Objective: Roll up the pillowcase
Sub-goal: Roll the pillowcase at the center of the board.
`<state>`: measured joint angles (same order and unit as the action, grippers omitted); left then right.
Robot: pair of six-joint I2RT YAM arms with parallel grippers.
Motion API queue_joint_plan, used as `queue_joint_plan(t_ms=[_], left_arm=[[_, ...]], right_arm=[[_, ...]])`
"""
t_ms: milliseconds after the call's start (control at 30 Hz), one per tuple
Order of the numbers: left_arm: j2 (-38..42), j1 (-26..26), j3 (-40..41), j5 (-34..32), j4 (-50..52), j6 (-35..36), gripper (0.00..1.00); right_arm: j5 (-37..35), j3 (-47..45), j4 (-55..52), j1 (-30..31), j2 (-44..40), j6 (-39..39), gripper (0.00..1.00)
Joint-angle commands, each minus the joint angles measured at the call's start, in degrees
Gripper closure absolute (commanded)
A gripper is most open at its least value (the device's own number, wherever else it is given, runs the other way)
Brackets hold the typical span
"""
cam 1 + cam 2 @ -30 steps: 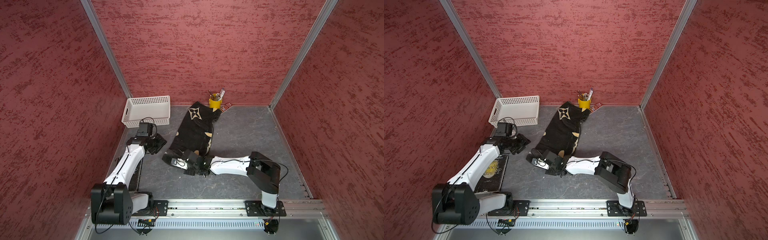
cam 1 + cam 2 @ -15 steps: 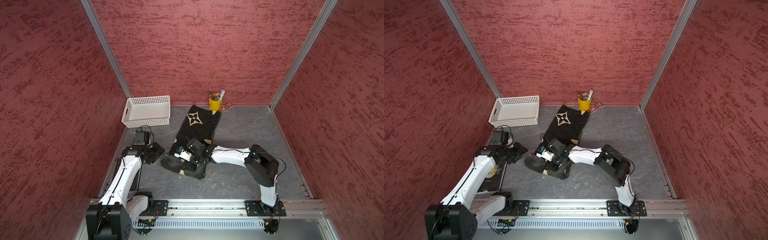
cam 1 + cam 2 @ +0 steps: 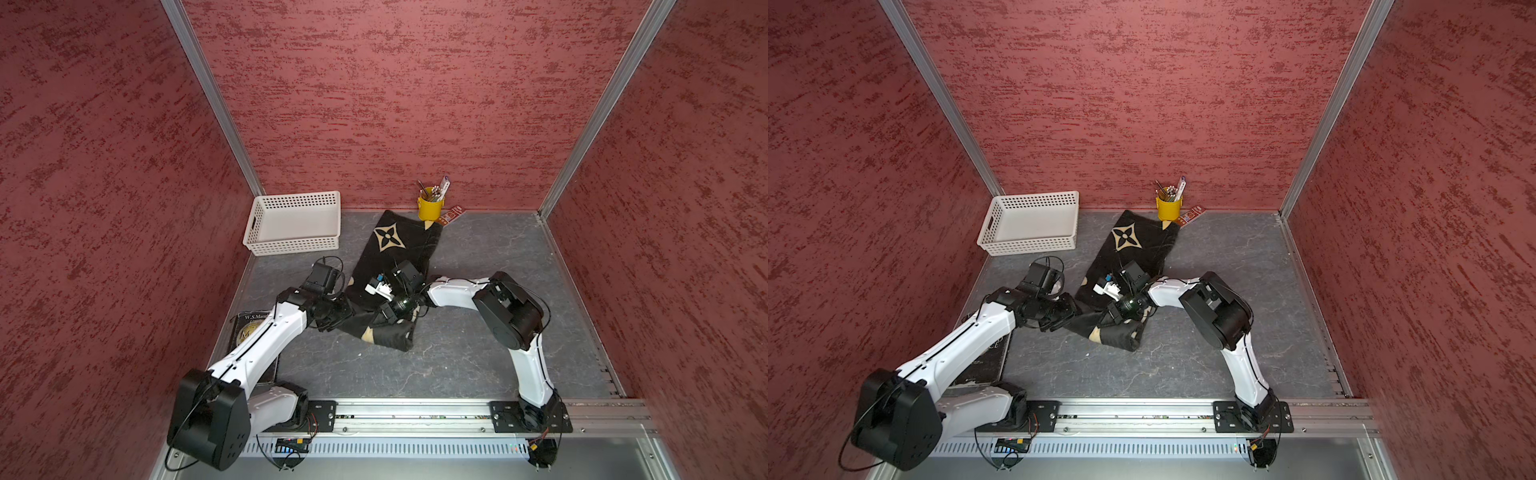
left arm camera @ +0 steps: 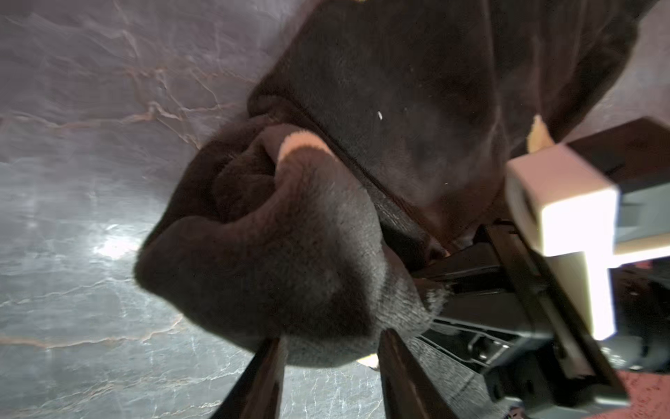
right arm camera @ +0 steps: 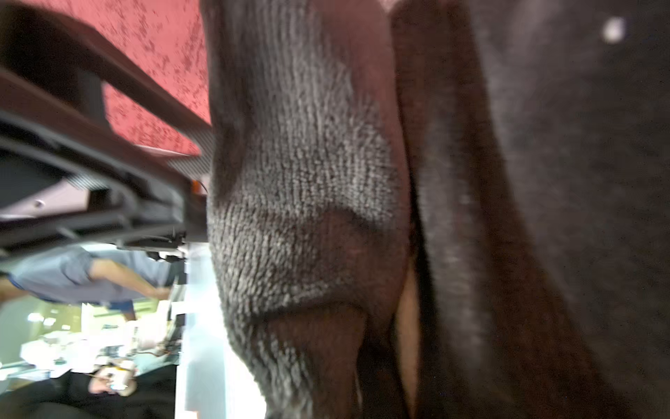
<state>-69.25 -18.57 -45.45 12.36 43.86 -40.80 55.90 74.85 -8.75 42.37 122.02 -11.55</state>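
A stereo pair set high over the mounting rail (image 3: pixel 415 409) looked steeply down and away toward the back wall (image 3: pixel 395 104), holding the left arm (image 3: pixel 266 340), the right arm (image 3: pixel 532 365) and the whole grey floor (image 3: pixel 478 257) from well off; both top views covered nearly the same ground, shifted slightly sideways. The left wrist camera sat low and very close, facing past the left gripper (image 4: pixel 330 337) at the rolled end of the pillowcase (image 4: pixel 272 261), floor beyond. The right wrist camera sat closer still to that same cloth, plush filling its blurred frame; it apparently faced the enclosure's open front.
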Motion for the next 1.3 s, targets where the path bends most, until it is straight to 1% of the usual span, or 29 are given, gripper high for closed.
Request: queue_joint_plan(t_ms=[0, 33, 67, 133, 200, 233, 333, 367, 400, 433, 467, 533, 567, 633, 667, 733, 767, 800, 867, 967, 1133, 1200, 1267], left_arm=[[-3.6, -0.3, -1.9, -3.0, -3.1, -1.2, 0.54], [-4.9, -0.3, -2.2, -3.4, -3.6, -1.4, 0.54], [-6.4, -0.3, -2.8, -3.8, -3.8, -1.9, 0.55], [-8.8, -0.4, -3.9, -4.0, -4.1, -2.6, 0.55], [-10.7, -0.3, -4.8, -4.4, -3.7, -3.1, 0.56], [-11.4, -0.3, -5.2, -4.7, -3.5, -3.3, 0.56], [-12.6, 0.0, -5.7, -4.5, -3.4, -3.7, 0.57], [-12.7, 0.2, -5.7, -4.3, -3.5, -3.8, 0.57], [-12.9, 0.2, -5.7, -4.1, -3.7, -3.9, 0.57], [-12.9, 0.3, -5.6, -3.9, -4.1, -4.0, 0.57], [-12.9, 0.5, -5.5, -3.5, -4.3, -4.1, 0.57], [-13.1, 0.7, -5.3, -3.0, -4.8, -4.1, 0.57], [-13.2, 0.7, -5.3, -2.9, -4.9, -4.1, 0.57], [-13.2, 0.9, -5.2, -2.7, -5.0, -4.0, 0.57], [-13.1, 1.0, -5.2, -2.6, -5.1, -4.0, 0.57], [-13.1, 1.2, -5.0, -2.5, -5.3, -4.0, 0.57], [-13.2, 1.2, -5.0, -2.3, -5.4, -4.1, 0.57], [-13.3, 1.3, -5.1, -2.3, -5.3, -4.1, 0.57], [-13.3, 1.3, -5.1, -2.3, -5.2, -4.1, 0.57], [-13.1, 1.6, -5.0, -2.1, -5.1, -4.2, 0.57], [-13.2, 1.8, -4.8, -1.7, -5.2, -4.2, 0.57], [-13.2, 1.9, -4.7, -1.5, -5.3, -4.2, 0.57], [-13.1, 1.9, -4.7, -1.6, -5.2, -4.1, 0.57]], right_arm=[[-1.0, 0.6, 1.0, -1.0, 0.5, -2.2, 0.87], [-1.6, 0.3, 1.1, -0.9, 0.1, -2.2, 0.84], [-2.6, -0.1, 1.3, -1.0, -0.6, -2.3, 0.77], [-4.9, -1.3, 2.2, -0.9, -2.6, -2.4, 0.67], [-9.7, -3.5, 3.8, -0.9, -6.2, -2.6, 0.49], [-12.7, -4.8, 4.2, -0.9, -8.5, -2.1, 0.45], [-24.3, -8.0, 3.2, -0.4, -16.0, 1.2, 0.33], [-29.6, -9.2, 2.1, 0.3, -18.8, 3.0, 0.23], [-33.8, -9.9, 1.2, 1.1, -21.0, 5.1, 0.20], [-38.8, -10.8, 0.3, 2.4, -23.3, 7.9, 0.04], [-44.0, -11.5, -0.3, 4.0, -25.4, 10.7, 0.02], [-53.0, -12.7, -0.4, 7.3, -28.2, 15.7, 0.02], [-56.8, -13.2, 0.1, 9.2, -29.1, 18.4, 0.02], [-63.1, -14.4, 2.6, 12.4, -30.0, 21.2, 0.01], [-63.1, -15.0, 3.8, 13.4, -29.8, 22.6, 0.01], [-60.4, -14.0, 2.2, 14.9, -28.2, 25.8, 0.02], [-61.3, -13.2, 1.7, 16.2, -26.9, 27.0, 0.02], [-62.3, -12.4, 1.2, 17.4, -25.6, 28.6, 0.02], [-67.4, -11.4, 1.8, 20.9, -23.0, 32.1, 0.01], [-71.8, -11.3, 4.7, 24.0, -20.6, 35.4, 0.01], [-78.2, -11.3, 9.2, 26.7, -15.9, 41.8, 0.02], [-79.7, -11.2, 10.3, 26.9, -14.2, 42.5, 0.02], [-82.3, -10.8, 11.0, 26.9, -12.5, 43.1, 0.04]])
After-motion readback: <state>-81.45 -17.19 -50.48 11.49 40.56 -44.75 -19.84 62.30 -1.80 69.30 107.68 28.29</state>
